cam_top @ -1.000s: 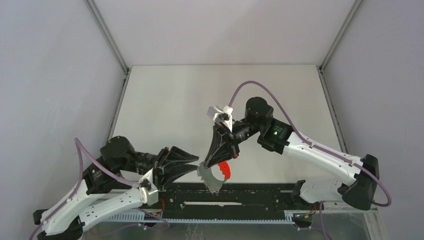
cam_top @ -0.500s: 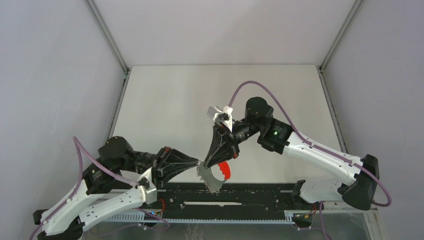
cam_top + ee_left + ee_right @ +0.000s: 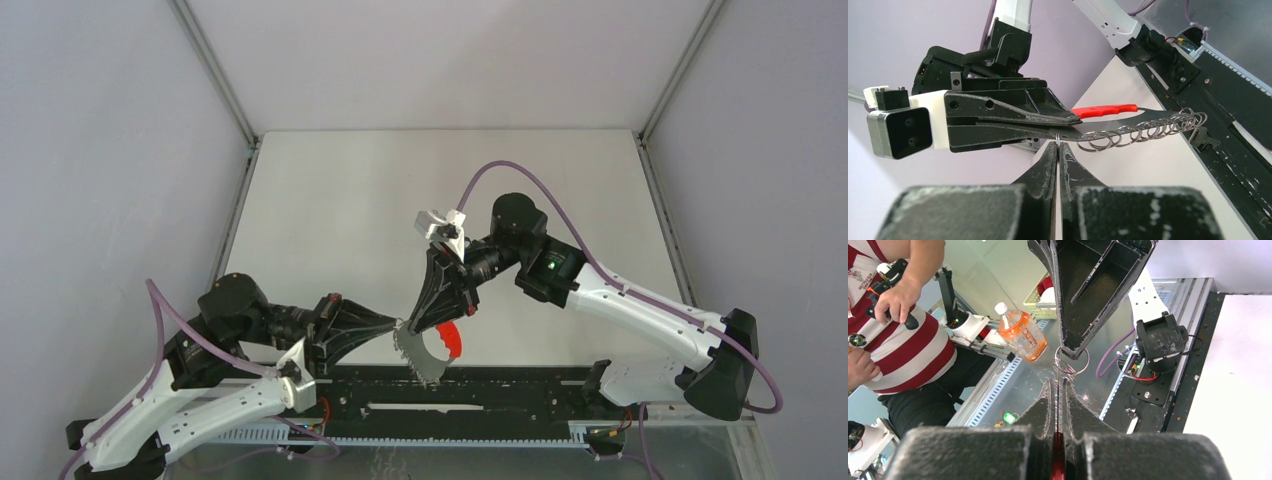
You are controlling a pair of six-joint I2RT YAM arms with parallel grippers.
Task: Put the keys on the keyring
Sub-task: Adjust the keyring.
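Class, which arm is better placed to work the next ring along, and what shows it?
Left. The left claw is pinched shut on the end ring of the silvery rings, so it can probably pull. The right claw is shut on the grey plate by the red handle, steadying it.

Left gripper [image 3: 397,325] closed, right gripper [image 3: 411,330] closed, tips close together

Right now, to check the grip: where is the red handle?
Top view, bottom centre: the red handle is beside the tips of the right end effector, above the black rail.
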